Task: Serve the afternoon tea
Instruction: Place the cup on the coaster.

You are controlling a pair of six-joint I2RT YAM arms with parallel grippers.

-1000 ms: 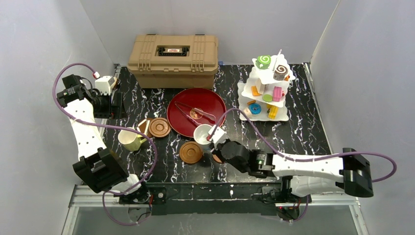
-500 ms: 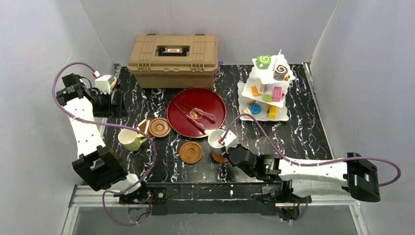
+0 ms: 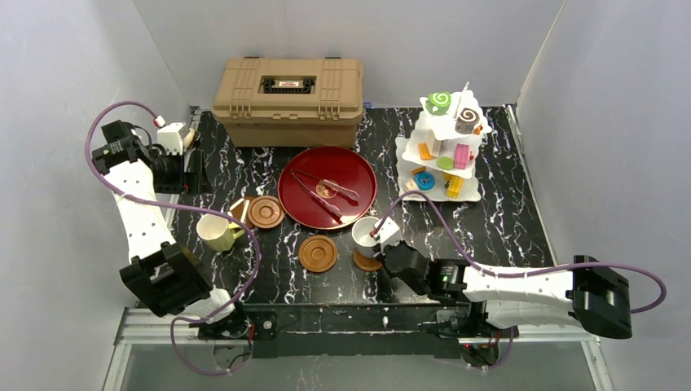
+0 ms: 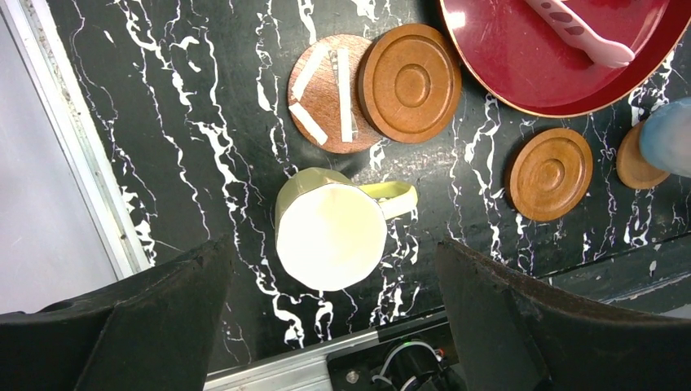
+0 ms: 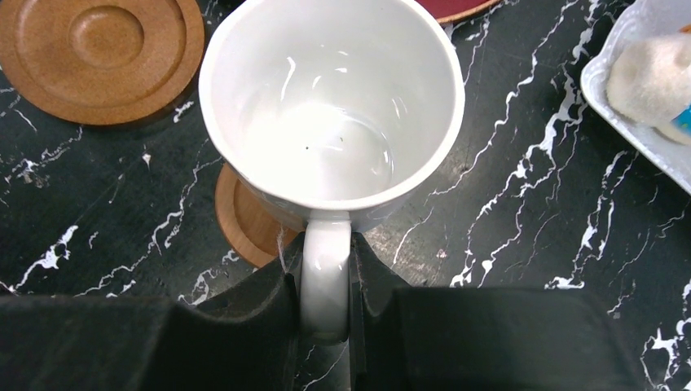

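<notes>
One white mug [image 5: 330, 106], glossy, empty, handle clamped by right fingers [image 5: 261, 314], sits partly over a coaster [image 5: 244, 224]. Spread left fingers [image 4: 122, 326] hang above yellow mug [image 4: 330, 236]. Toolbox [image 3: 244, 102] label unreadable.

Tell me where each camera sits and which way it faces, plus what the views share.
Top external: above and behind the bases, facing down on the table; left arm and right arm show.
Left wrist: on the left arm, facing down at a slant at the yellow mug; the open left pincer frames it.
Right wrist: facing down into the white mug; the right pincer clamps its handle.
Shared: top sees both mugs too.
</notes>
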